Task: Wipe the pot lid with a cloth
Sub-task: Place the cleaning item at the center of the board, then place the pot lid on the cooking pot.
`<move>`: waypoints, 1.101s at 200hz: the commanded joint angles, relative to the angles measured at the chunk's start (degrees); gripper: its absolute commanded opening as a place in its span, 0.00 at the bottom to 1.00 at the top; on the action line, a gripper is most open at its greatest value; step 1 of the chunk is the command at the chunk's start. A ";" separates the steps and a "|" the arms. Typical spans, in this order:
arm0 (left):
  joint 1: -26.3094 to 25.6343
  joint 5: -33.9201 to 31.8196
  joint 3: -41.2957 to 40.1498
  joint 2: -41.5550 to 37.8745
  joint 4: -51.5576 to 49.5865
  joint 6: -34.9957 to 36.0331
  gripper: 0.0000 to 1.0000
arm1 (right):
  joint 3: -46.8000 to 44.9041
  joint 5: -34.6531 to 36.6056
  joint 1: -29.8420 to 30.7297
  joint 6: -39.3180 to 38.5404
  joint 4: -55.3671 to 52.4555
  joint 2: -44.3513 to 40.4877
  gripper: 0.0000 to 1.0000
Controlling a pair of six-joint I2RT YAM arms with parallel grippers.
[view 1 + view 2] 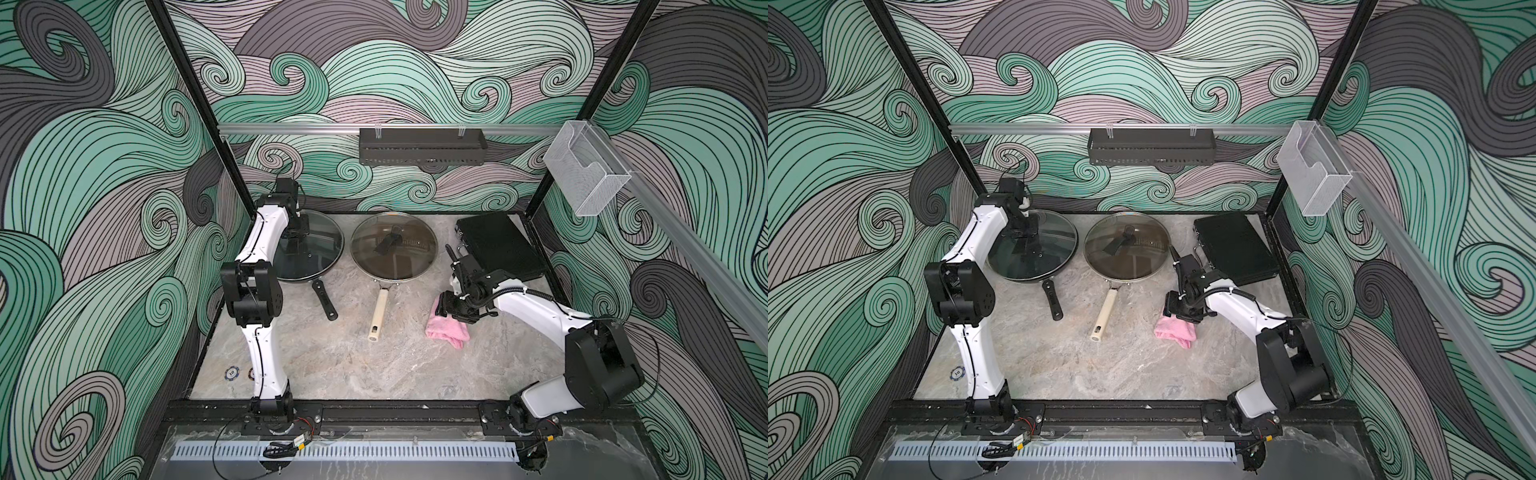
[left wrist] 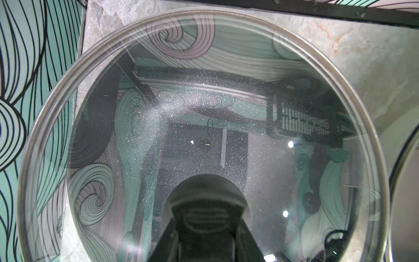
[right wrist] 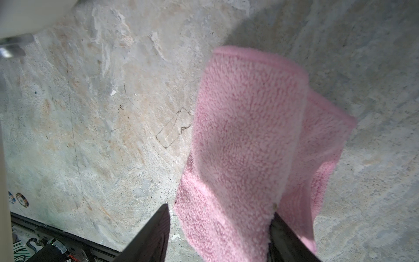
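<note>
A glass pot lid (image 1: 320,249) (image 1: 1054,249) rests a little askew over a black pan at the back left. My left gripper (image 1: 297,237) (image 1: 1026,240) comes down on its middle and is shut on the lid's black handle (image 2: 207,217). In the left wrist view the dusty lid (image 2: 204,108) fills the frame. The pink fluffy cloth (image 1: 448,329) (image 1: 1174,331) lies bunched on the table at the right. My right gripper (image 1: 444,306) (image 1: 1170,311) (image 3: 221,211) is open astride one end of the cloth (image 3: 249,124). One finger stands clear of it and the cloth partly covers the other.
A second pan with a glass lid (image 1: 395,249) and a cream handle (image 1: 378,309) sits mid-table. A black case (image 1: 498,245) lies at the back right. Poker chips (image 1: 230,372) sit near the left arm's base. A black rack (image 1: 422,145) and a silver mesh box (image 1: 586,170) hang on the rails.
</note>
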 commanded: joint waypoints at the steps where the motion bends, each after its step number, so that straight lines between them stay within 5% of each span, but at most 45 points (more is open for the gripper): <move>1: 0.56 -1.12 4.13 -0.92 3.83 0.43 0.00 | 1.33 -0.43 -0.40 0.96 -1.07 0.57 0.65; 220: 1.32 0.67 -1.22 0.59 10.61 -1.81 0.00 | 2.24 -0.59 -0.36 1.22 -1.01 2.19 0.65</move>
